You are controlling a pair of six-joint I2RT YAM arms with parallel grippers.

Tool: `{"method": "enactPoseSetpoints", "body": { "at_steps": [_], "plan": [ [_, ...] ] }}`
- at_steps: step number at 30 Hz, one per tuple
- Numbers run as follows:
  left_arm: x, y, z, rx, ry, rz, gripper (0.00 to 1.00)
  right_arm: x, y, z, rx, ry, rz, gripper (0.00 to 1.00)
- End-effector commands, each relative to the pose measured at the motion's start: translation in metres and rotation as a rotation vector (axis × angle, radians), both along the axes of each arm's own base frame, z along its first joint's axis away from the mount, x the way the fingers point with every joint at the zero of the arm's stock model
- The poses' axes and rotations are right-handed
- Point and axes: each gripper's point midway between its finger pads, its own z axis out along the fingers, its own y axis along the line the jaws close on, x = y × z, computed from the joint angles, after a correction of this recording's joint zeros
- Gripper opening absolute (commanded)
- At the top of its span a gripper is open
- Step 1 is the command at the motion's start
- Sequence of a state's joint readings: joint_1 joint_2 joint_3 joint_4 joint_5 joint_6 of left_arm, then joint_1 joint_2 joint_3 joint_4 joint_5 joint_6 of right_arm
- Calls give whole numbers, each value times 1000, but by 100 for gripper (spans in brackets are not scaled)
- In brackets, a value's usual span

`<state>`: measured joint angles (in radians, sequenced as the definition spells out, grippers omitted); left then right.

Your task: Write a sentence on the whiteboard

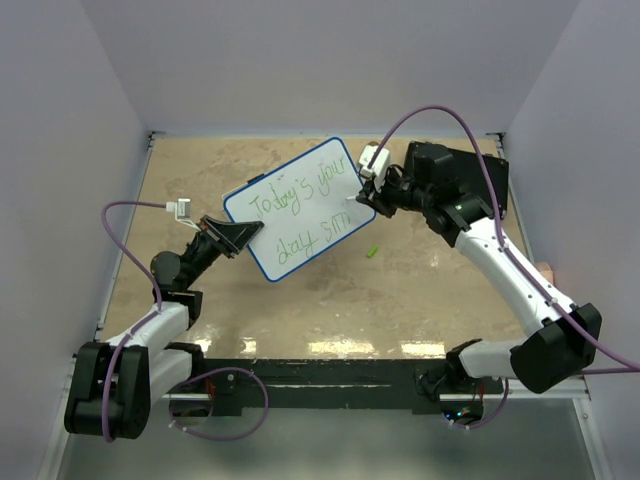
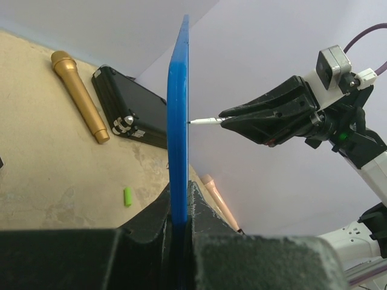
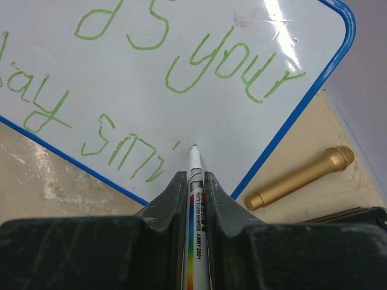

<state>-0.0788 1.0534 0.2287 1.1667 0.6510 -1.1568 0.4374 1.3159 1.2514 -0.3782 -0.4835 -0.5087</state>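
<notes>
The whiteboard [image 1: 300, 205], white with a blue rim, is held tilted above the table and carries green handwriting in two lines. My left gripper [image 1: 240, 235] is shut on its lower left edge. In the left wrist view the whiteboard [image 2: 178, 121] stands edge-on between the jaws of the left gripper [image 2: 179, 190]. My right gripper [image 1: 372, 195] is shut on a white marker [image 3: 196, 199]. The marker's tip touches the whiteboard [image 3: 181, 48] just right of the last green letters, near the lower edge. From the left wrist, the marker [image 2: 205, 121] sticks out of the right gripper [image 2: 242, 118] against the board's face.
A green cap [image 1: 372, 252] lies on the table below the board. A gold microphone [image 3: 299, 178] and a black case [image 2: 130, 109] lie at the back right, behind the right arm. A pale pink microphone [image 2: 219, 202] rests by the right wall.
</notes>
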Motion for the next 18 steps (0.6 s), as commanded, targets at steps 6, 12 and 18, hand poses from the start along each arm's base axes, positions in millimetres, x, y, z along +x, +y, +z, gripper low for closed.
{"method": "enactPoseSetpoints", "body": {
  "at_steps": [6, 12, 18],
  "plan": [
    [-10, 3, 41, -42, -171, 6, 0, 0, -1, 7, 5, -23, 1, 0],
    [-9, 5, 41, -44, -167, 14, 0, -11, -6, -5, -17, -1, 13, 0],
    [-9, 6, 41, -46, -165, 20, 0, -22, -11, -22, -41, 32, 25, 0]
  ]
}}
